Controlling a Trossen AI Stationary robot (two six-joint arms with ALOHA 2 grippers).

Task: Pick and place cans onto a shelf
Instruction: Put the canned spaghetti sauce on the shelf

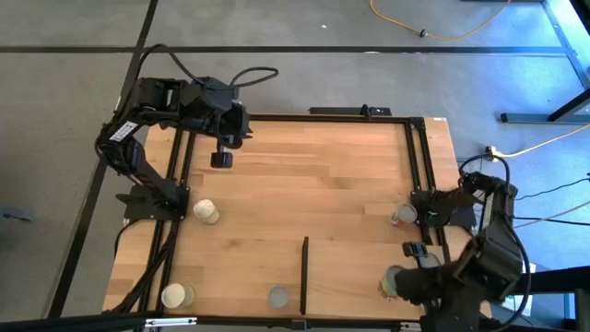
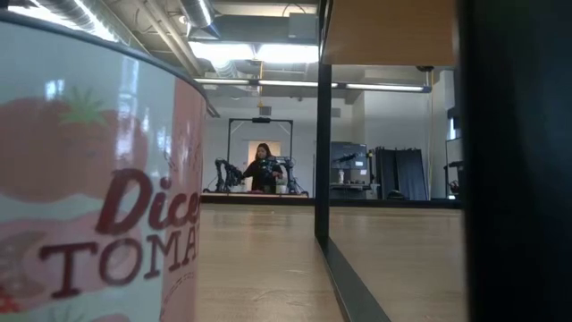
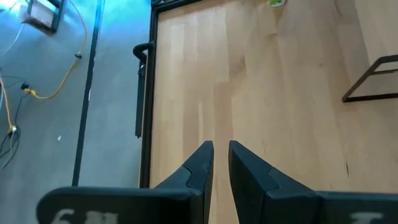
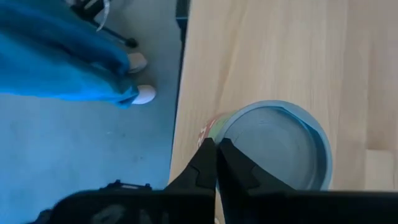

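Right hand (image 4: 216, 152): hovering shut, holding nothing, over a grey-topped can (image 4: 277, 146) at the worktop's (image 1: 313, 175) near right.
Left hand (image 3: 221, 152): waiting, narrowly parted, far left.

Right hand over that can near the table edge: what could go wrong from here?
The right hand is shut just above the can, so it cannot grasp without opening first; pressing down could tip or shove the can. The can stands close to the table edge, so a nudge might send it off.
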